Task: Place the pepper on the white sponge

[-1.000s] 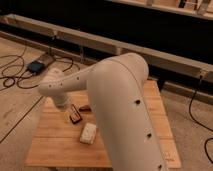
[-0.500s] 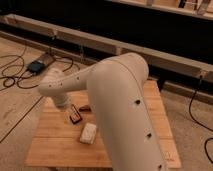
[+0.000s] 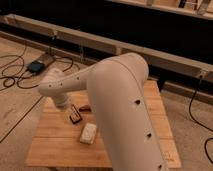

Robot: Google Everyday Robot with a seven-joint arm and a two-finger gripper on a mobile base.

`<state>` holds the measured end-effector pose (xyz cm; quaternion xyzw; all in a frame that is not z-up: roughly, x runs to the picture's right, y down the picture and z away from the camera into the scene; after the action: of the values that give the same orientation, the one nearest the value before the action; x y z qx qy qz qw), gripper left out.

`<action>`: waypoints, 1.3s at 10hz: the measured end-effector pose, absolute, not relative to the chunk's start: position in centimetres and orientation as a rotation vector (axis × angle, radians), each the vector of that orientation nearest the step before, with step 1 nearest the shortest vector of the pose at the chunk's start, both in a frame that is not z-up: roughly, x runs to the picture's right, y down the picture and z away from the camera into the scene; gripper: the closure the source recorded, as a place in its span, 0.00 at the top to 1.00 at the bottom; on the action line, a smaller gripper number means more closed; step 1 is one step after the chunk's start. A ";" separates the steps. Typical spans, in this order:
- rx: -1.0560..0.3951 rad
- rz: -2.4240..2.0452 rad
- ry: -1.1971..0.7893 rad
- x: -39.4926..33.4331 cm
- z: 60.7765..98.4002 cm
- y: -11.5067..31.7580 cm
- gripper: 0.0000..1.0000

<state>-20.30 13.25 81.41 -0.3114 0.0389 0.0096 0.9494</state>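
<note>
The white sponge point(image 3: 88, 133) lies on the wooden table point(image 3: 55, 145), near its middle front. The pepper point(image 3: 85, 107) is a small reddish piece on the table just behind the sponge, partly hidden by my arm. My gripper point(image 3: 64, 104) hangs at the end of the white arm, low over the table's left part, just left of the pepper and behind-left of the sponge.
A dark brown rectangular block point(image 3: 75, 115) lies between my gripper and the sponge. My big white arm point(image 3: 120, 100) covers the table's middle and right. Black cables and a small box point(image 3: 36, 66) lie on the floor at the left. A pale wall rail runs behind.
</note>
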 end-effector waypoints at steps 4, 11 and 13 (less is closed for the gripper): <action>-0.634 0.019 0.079 -20.3 81.4 13.2 0.80; -0.606 0.014 0.037 -19.7 83.5 11.6 0.80; -0.595 0.013 0.004 -18.6 85.2 10.8 0.80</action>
<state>-18.59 10.80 85.21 -0.2932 0.0021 0.0062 0.9560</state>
